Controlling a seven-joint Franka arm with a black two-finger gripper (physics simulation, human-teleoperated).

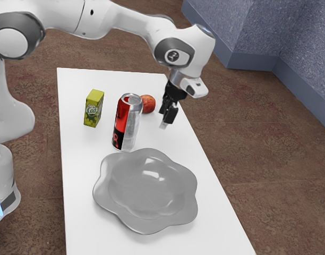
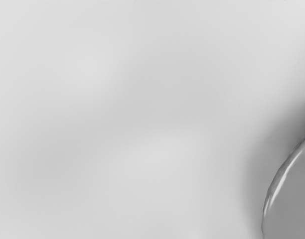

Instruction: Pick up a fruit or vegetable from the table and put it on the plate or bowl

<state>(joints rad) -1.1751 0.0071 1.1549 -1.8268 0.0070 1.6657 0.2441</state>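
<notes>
Fingers (image 1: 171,111) point down at the white tabletop (image 1: 215,175), seen edge-on as one dark narrow shape, so I cannot tell whether they are spread or pressed together. Nothing is seen between them. The black gripper (image 1: 164,125) hangs from the white arm's wrist, just beside the small round red-orange apple (image 1: 147,103), at the apple's 3 o'clock in the exterior view and apart from it.

The apple lies on the tabletop, partly hidden behind the red, black and silver drinks can (image 1: 126,122) – it peeks out at the can's 1 o'clock. The can stands upright with a slight lean. At its 10 o'clock, a little apart, stands a small yellow-green juice carton (image 1: 94,108), also upright.

The grey scalloped plate (image 1: 110,175), shallow and glossy, sits at the can's 6 o'clock, its far rim just beside the can's base. It carries nothing; the apple is well apart from it, at the plate's 12 o'clock beyond the can.

In the wrist view, bare white tabletop (image 2: 117,109) lies under the hand, with a curved piece of the grey plate's rim (image 2: 287,199) nearby.
</notes>
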